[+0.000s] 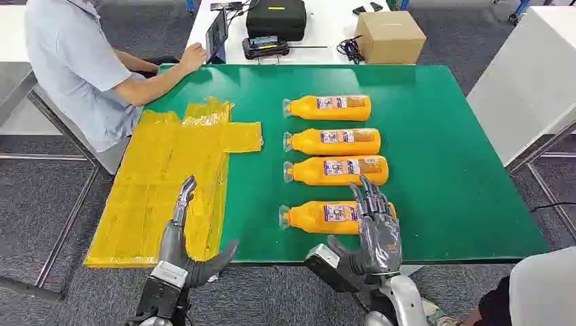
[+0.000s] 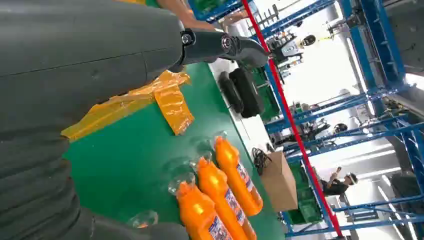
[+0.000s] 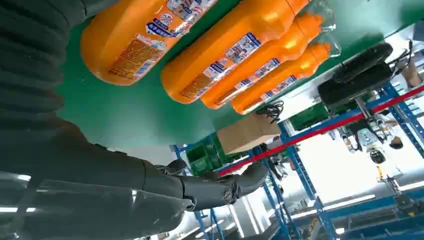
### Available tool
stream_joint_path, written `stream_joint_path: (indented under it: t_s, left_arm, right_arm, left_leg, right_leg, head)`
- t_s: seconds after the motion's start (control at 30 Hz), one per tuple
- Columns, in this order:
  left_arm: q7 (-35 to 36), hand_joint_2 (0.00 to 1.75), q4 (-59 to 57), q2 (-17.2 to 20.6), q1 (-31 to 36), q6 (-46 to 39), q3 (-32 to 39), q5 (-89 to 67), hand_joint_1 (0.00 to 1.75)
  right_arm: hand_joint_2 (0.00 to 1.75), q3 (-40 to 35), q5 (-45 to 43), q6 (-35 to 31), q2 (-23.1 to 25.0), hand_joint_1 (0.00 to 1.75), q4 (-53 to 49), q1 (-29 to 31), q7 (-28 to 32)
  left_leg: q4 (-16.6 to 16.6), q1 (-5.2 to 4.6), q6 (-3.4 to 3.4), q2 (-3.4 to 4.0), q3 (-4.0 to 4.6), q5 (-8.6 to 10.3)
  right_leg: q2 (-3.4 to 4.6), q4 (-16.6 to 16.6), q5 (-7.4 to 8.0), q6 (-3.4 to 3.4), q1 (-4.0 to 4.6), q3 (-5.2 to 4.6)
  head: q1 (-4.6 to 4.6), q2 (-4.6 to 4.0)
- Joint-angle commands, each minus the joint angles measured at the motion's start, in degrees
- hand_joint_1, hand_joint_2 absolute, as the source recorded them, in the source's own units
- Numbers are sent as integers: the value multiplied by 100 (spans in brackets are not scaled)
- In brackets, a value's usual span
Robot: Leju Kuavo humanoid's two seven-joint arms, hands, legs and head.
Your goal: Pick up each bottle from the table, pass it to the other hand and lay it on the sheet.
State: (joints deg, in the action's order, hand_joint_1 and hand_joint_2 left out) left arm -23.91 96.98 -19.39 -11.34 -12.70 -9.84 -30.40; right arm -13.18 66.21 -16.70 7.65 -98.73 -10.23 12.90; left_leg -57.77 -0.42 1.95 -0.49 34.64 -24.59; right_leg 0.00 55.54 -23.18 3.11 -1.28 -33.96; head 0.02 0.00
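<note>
Nearest bottle [image 1: 319, 216] lies crosswise, cap toward the sheet [image 1: 163, 183], directly under the open, empty right robot hand [image 1: 375, 227]; left robot hand [image 1: 183, 238], also open and empty, hovers over the sheet.

Head view high, facing down over green table [image 1: 448, 176]; both wrist views close, tilted, sharing bottles [image 1: 328, 107].

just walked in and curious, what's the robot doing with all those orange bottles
It is about to start moving bottles onto the yellow sheet. Four orange bottles lie in a row on the green table, none on the sheet yet. The right hand hovers open over the nearest bottle, holding nothing. The left hand waits open above the sheet's near edge. A person sits at the far left corner.
</note>
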Motion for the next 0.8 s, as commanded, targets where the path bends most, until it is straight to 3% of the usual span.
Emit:
stream_joint_path:
  t_s: [0.03, 0.8]
  left_arm:
    - [31, 175, -296, -61, 150, 154, 93, 156, 0]
    - [29, 175, -310, -61, 139, 147, 87, 156, 0]
  right_arm:
    - [175, 279, 81, 67, 33, 0, -99, 57, -50]
    - [175, 293, 72, 70, 30, 0, -111, 39, -38]
  left_leg:
    - [2, 4, -10, 0, -18, -8]
    - [4, 2, -7, -1, -12, -4]
  right_leg:
    - [-4, -3, -8, -12, 5, 19]
    - [-4, -4, -4, -9, 3, 12]
  head:
    - [-2, 0]
    - [-2, 0]
